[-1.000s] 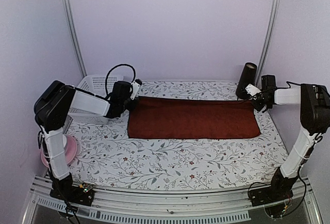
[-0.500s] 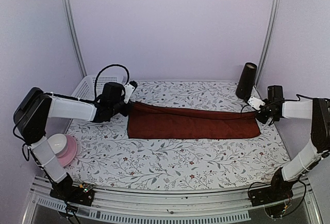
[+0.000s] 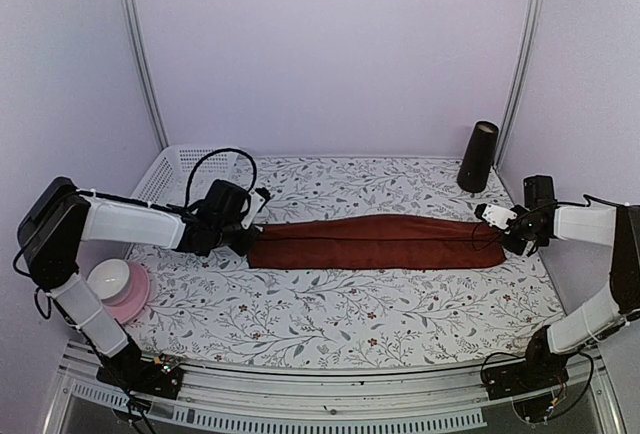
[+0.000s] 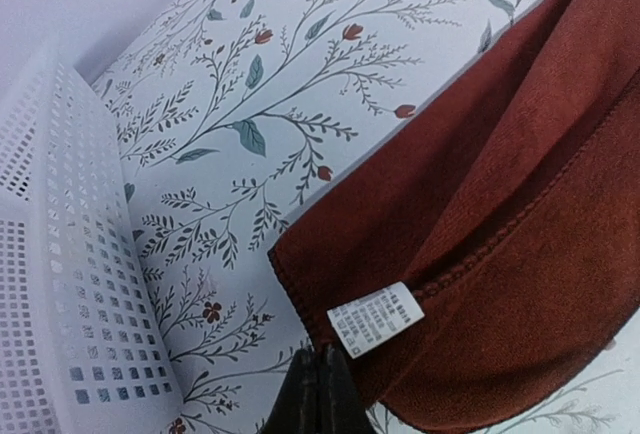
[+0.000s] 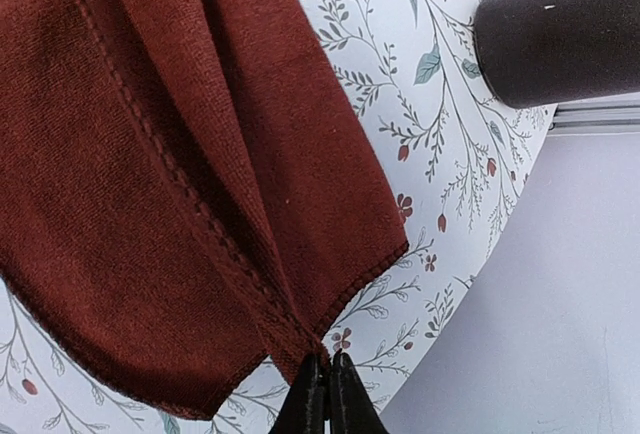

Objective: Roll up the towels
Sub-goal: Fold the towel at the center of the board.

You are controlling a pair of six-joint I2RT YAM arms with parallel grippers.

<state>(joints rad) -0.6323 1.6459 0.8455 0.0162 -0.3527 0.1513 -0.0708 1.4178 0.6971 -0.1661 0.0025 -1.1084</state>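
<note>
The dark red-maroon towel (image 3: 375,242) lies folded lengthwise into a long narrow strip across the middle of the floral table. My left gripper (image 3: 247,237) is shut on its left corner; the left wrist view shows the towel (image 4: 500,234) with a white care label (image 4: 375,319) right by the closed fingertips (image 4: 322,394). My right gripper (image 3: 497,236) is shut on the right corner; the right wrist view shows the towel (image 5: 170,154) pinched at the closed fingertips (image 5: 325,399). The pastel checked towel is out of view.
A white perforated basket (image 3: 180,169) stands at the back left, also in the left wrist view (image 4: 60,294). A dark cylinder (image 3: 478,156) stands at the back right, seen too in the right wrist view (image 5: 560,34). A pink dish with a white bowl (image 3: 115,284) sits front left.
Both grippers have pulled the towel's far edge toward the near edge, folding it from a wide rectangle into a narrow strip. Both arms moved nearer and lower.
</note>
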